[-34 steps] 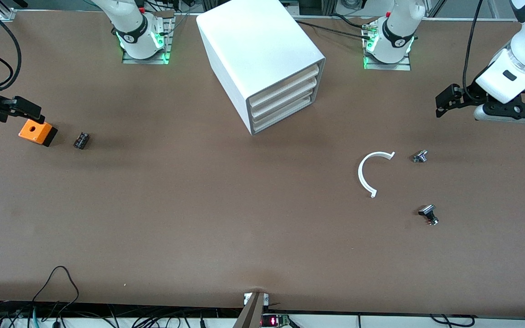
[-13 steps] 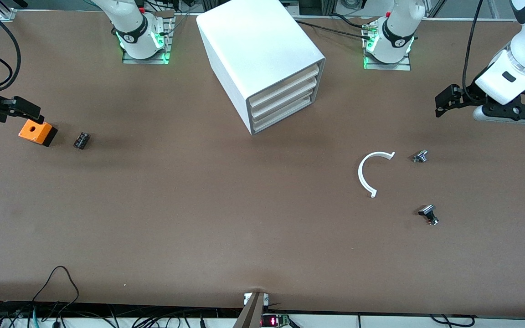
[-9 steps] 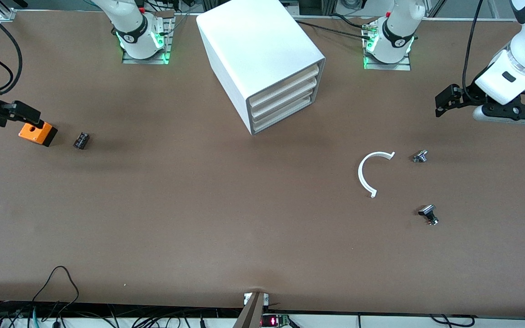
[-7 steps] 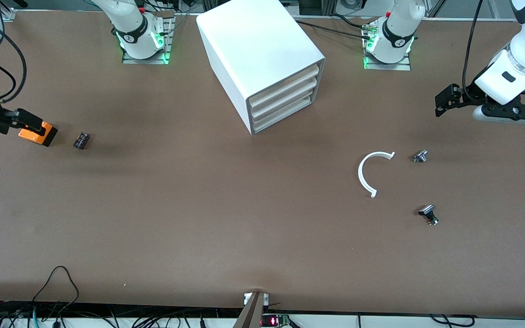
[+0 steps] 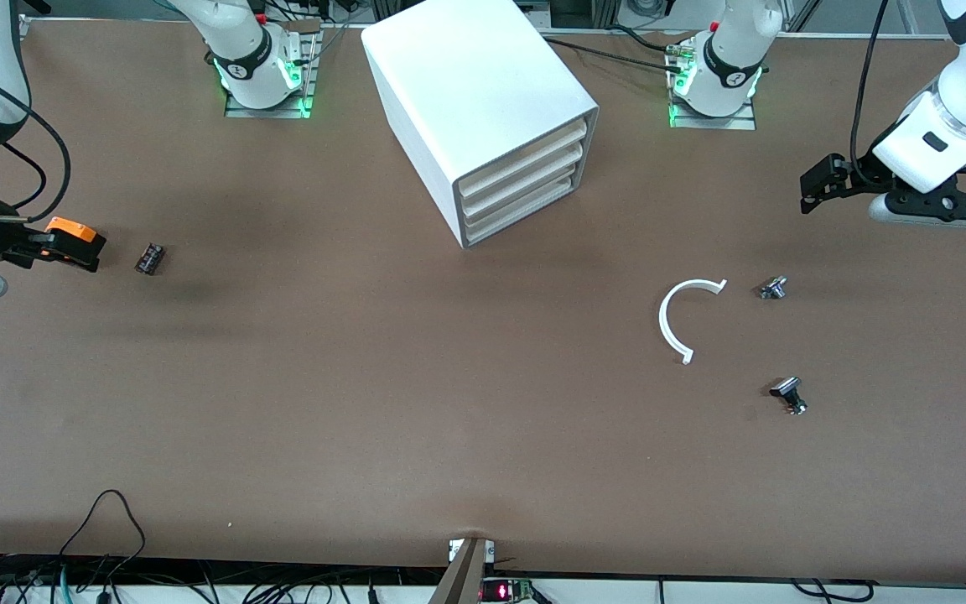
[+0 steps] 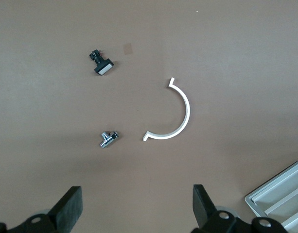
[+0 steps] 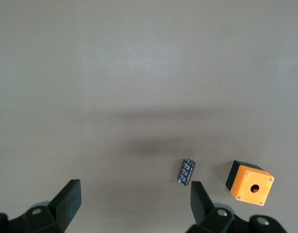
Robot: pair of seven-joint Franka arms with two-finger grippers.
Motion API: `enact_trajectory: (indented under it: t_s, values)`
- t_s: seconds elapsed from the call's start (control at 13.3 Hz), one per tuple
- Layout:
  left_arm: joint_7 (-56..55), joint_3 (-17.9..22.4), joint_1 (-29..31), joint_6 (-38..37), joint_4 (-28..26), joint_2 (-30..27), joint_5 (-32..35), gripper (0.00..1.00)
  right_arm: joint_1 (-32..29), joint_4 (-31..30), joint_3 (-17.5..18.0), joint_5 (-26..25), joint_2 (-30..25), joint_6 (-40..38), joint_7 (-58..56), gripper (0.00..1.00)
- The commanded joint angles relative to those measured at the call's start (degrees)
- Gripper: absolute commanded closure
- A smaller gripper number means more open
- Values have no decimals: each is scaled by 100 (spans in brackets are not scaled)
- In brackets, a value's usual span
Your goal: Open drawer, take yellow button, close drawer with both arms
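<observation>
The white cabinet (image 5: 483, 101) stands between the two arm bases. Its three drawers are shut, and the uppermost drawer (image 5: 525, 158) is flush with the front. The button is hidden. My left gripper (image 5: 818, 186) hangs open and empty over bare table at the left arm's end; its wrist view (image 6: 134, 211) shows the fingers wide apart. My right gripper (image 5: 51, 249) is open and empty over the edge of the orange box with a hole (image 5: 74, 231) at the right arm's end. Its wrist view (image 7: 133, 204) shows bare table between the fingers.
A white half-ring (image 5: 682, 317) (image 6: 175, 111), a silver part (image 5: 773, 288) (image 6: 107, 139) and a black-capped part (image 5: 787, 393) (image 6: 102, 65) lie toward the left arm's end. A small dark cylinder (image 5: 149, 258) (image 7: 186, 172) lies beside the orange box (image 7: 250, 183). A cabinet corner (image 6: 280, 199) shows in the left wrist view.
The right arm has swung toward the front camera, and its gripper now covers part of the orange box. The left arm has barely moved. The drawers stay shut.
</observation>
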Motion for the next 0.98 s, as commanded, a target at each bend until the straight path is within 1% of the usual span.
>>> enact_trajectory:
  t_s: [0.0, 0.15, 0.45, 0.6, 0.91]
  values:
    - [38, -28, 28, -162, 207, 82, 0, 0, -12, 345, 25, 74, 235, 7, -10, 0]
    - [38, -28, 19, -162, 207, 91, 0, 0, 6, 504, 25, 74, 395, -1, -9, 0]
    - [38, -28, 19, -162, 207, 82, 0, 0, 6, 662, 60, 91, 246, -80, -28, 0]
    - [38, -28, 19, -171, 216, 82, 0, 0, 24, 663, 235, 83, 210, -98, -27, 0]
    - [38, -37, -16, -171, 339, 117, 0, 0, -3, 663, 218, 100, 263, -98, -62, 0]
